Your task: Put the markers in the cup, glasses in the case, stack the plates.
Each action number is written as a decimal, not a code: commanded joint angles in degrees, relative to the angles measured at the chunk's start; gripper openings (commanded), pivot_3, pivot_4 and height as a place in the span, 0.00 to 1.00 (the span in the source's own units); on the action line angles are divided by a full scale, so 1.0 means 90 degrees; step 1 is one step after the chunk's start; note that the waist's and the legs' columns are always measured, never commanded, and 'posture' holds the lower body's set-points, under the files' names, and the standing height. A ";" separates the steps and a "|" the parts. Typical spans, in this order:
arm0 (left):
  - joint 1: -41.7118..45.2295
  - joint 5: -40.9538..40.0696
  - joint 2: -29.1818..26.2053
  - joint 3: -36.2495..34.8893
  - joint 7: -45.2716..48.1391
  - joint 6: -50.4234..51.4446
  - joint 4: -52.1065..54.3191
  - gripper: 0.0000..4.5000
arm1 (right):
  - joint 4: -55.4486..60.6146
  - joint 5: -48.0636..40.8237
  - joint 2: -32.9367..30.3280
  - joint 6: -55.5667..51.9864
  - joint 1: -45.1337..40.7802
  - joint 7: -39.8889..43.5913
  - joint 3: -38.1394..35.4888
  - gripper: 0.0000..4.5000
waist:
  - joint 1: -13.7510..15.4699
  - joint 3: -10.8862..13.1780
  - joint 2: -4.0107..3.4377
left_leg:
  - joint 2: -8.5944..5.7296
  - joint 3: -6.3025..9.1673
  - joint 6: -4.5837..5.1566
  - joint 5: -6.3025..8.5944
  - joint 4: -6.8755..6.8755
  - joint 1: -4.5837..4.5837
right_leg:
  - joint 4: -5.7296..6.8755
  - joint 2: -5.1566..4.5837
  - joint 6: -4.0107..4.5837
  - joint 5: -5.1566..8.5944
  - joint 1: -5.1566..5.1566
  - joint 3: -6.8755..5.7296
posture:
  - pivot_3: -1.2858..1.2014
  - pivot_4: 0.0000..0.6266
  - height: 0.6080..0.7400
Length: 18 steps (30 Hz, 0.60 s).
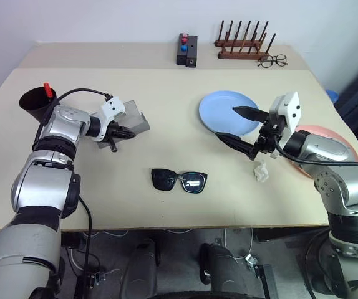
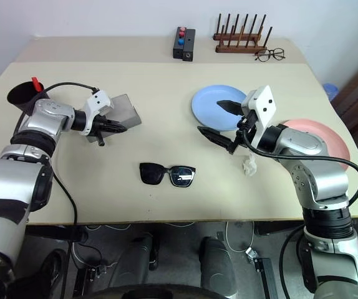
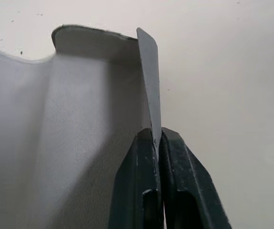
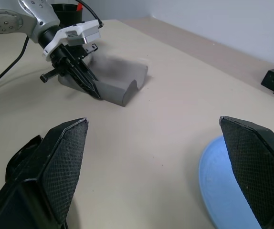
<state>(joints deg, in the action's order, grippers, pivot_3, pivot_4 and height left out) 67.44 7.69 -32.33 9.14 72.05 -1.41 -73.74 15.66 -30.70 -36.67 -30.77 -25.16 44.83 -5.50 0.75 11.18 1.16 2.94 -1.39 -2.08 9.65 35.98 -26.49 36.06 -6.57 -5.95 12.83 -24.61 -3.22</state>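
Centrally, glasses (image 1: 179, 180) lay w/ long axis left-right, between both arms, nearer the case (image 1: 133, 119). Left gripper (image 3: 157, 143) pinched the case wall; right gripper (image 1: 244, 128) hung spread, empty.

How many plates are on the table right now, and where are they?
2. The light blue plate lies on the right half of the table, partly behind the open right end effector. The pink plate lies further right near the table edge, partly hidden by that arm.
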 commanded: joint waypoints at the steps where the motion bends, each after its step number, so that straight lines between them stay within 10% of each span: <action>1: 0.0176 -0.0369 -0.0015 -0.0322 0.0844 0.0198 0.0249 0.01 | 0.0145 -0.0061 -0.0024 0.0053 -0.0187 0.0001 -0.0121 1.00 | -0.0002 0.0000 0.0000 | 0.0000 0.0000 0.0000 0.0000 0.0001 0.0000 | 0.0000 0.0000 0.0000 0.0000 0.0000 0.0000 | 0.52 0.24 1.00; 6: -0.0028 -0.0513 -0.0436 0.0115 0.2114 0.0358 0.0986 0.01 | 0.0125 -0.0063 -0.0024 0.0061 -0.0216 0.0036 -0.0112 1.00 | -0.0008 0.0000 0.0000 | 0.0000 0.0000 0.0000 0.0000 0.0001 0.0000 | 0.0000 0.0000 0.0003 0.0001 0.0000 0.0000 | 0.52 0.24 1.00; 18: -0.2157 -0.3333 -0.3565 0.2336 0.2272 0.1250 0.5715 0.01 | 0.0069 -0.0036 -0.0035 0.0097 -0.0200 0.0076 -0.0126 1.00 | -0.0107 0.0005 -0.0009 | 0.0006 0.0002 0.0000 0.0001 -0.0006 0.0000 | 0.0001 -0.0002 0.0024 0.0014 -0.0004 0.0003 | 0.52 0.24 1.00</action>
<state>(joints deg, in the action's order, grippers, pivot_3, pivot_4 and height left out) 48.61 -18.55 -62.68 30.40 92.31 8.74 -27.41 15.33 -30.63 -36.79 -30.74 -26.10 45.42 -5.44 -0.21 11.23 1.07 2.96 -1.38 -2.08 9.67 35.94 -26.49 36.06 -6.64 -5.74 12.96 -24.62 -3.19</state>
